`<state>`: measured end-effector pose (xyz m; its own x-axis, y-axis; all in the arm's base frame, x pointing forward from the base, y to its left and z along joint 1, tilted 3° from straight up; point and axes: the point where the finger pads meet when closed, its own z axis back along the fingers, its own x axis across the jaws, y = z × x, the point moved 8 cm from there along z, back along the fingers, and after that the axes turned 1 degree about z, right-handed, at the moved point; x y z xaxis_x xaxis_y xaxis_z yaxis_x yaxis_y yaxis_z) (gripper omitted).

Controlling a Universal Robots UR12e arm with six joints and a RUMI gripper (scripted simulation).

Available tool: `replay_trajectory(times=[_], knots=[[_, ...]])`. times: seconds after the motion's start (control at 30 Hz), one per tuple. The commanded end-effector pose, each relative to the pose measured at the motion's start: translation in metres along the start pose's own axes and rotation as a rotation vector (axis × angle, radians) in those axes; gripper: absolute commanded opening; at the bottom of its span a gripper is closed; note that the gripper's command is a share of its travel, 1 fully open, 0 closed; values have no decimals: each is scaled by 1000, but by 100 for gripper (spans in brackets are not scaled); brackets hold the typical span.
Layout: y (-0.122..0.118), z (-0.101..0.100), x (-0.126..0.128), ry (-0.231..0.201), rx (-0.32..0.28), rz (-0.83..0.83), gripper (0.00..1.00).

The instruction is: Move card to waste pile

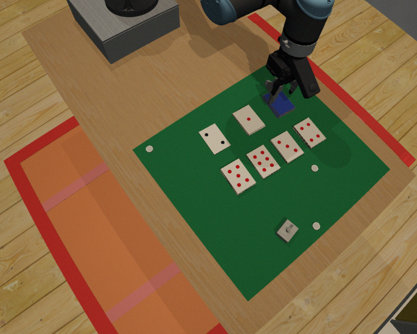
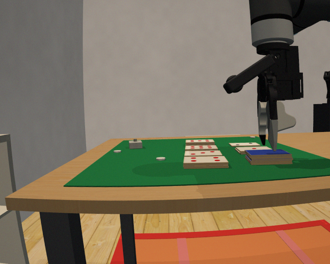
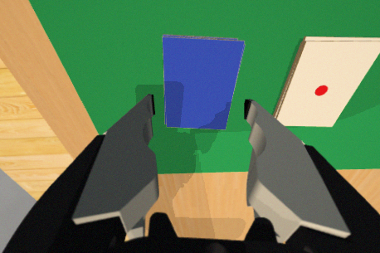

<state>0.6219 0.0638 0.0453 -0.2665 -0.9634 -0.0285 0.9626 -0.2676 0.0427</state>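
Observation:
The face-down stock (image 1: 279, 104) is a short stack with a blue top card, on the green mat (image 1: 259, 187) near its far corner. It also shows in the side view (image 2: 268, 154) and in the wrist view (image 3: 201, 81). The waste pile (image 1: 248, 120), topped by a card with one red dot, lies beside it (image 3: 328, 88). My gripper (image 1: 281, 91) is open and points down over the stock's end nearest the mat edge. In the wrist view the fingers straddle the blue card's two long sides, with a small gap on each side. The tips hang at about the top card's height (image 2: 268, 144).
A card with two black dots (image 1: 214, 138) lies past the waste pile. A row of four red-dot card piles (image 1: 273, 154) lies alongside. Three white discs (image 1: 314, 167) and a grey block with a peg (image 1: 287, 230) sit on the mat. The grey robot base (image 1: 124, 21) stands at the table's corner.

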Motion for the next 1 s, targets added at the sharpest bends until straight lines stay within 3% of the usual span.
replay_trajectory(times=[0.0, 0.97], knots=[[1, 0, 0, 0, 1, 0, 50], [1, -6, 0, 0, 1, 0, 50]])
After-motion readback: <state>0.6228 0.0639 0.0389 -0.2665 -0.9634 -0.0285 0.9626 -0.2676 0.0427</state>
